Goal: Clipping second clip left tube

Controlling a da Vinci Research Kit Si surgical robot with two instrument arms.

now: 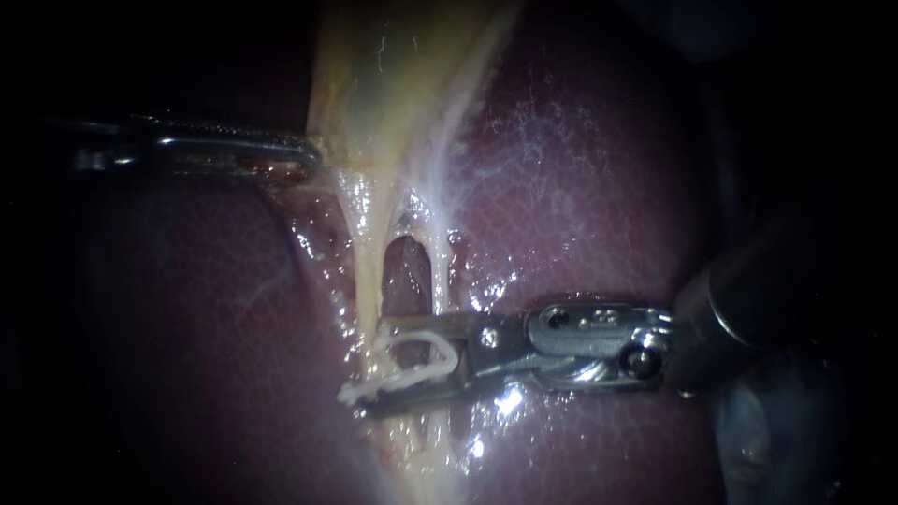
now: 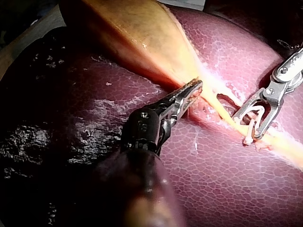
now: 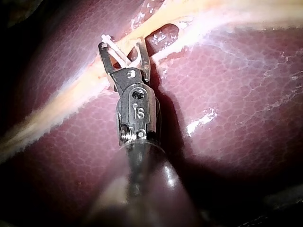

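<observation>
My right instrument (image 1: 371,365) comes in from the right, its jaws standing apart and holding a white clip (image 1: 416,360) between them. The clip's open end reaches the left tube (image 1: 369,266), a pale strand running down from the gallbladder (image 1: 393,75). The right tube (image 1: 441,276) runs beside it across a dark window, passing behind the jaws. My left instrument (image 1: 313,154) is shut on the gallbladder's edge, up and to the left. In the right wrist view the clip (image 3: 116,49) sits across the pale strand. In the left wrist view the clip (image 2: 251,126) sits between the jaws over that strand.
Dark red liver (image 1: 580,187) lies on both sides of the tubes, wet and glinting near them. Whitish membrane spreads over the liver right of the gallbladder. The right instrument's dark shaft (image 1: 767,290) fills the lower right.
</observation>
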